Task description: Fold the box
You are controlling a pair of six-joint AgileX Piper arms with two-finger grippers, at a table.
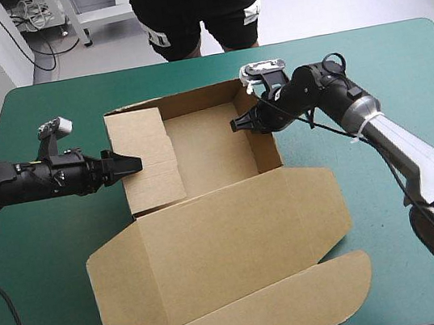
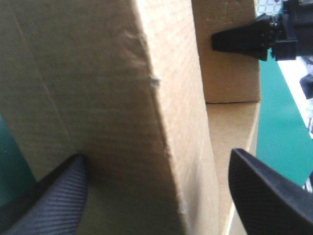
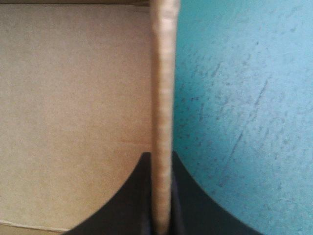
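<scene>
The brown box (image 1: pixel 207 152) stands as an open tray at the table's middle, its walls raised. Its lid (image 1: pixel 214 253) lies flat toward the front edge. My left gripper (image 1: pixel 126 165) reaches the left wall from outside. In the left wrist view this gripper (image 2: pixel 156 196) is open, with the thick folded wall (image 2: pixel 122 122) between its spread fingers (image 2: pixel 49 200). My right gripper (image 1: pixel 244 122) is at the right wall. In the right wrist view that gripper (image 3: pixel 161 196) is shut on the wall's upright edge (image 3: pixel 163 88), box floor on one side and teal-green cover on the other.
The lid's long rounded flap (image 1: pixel 264 315) reaches almost to the table's front edge. Bare teal-green cover (image 1: pixel 43 254) lies left of the box, and more cover (image 1: pixel 366 66) to its right and beyond it. The right gripper (image 2: pixel 244 38) also shows across the box in the left wrist view.
</scene>
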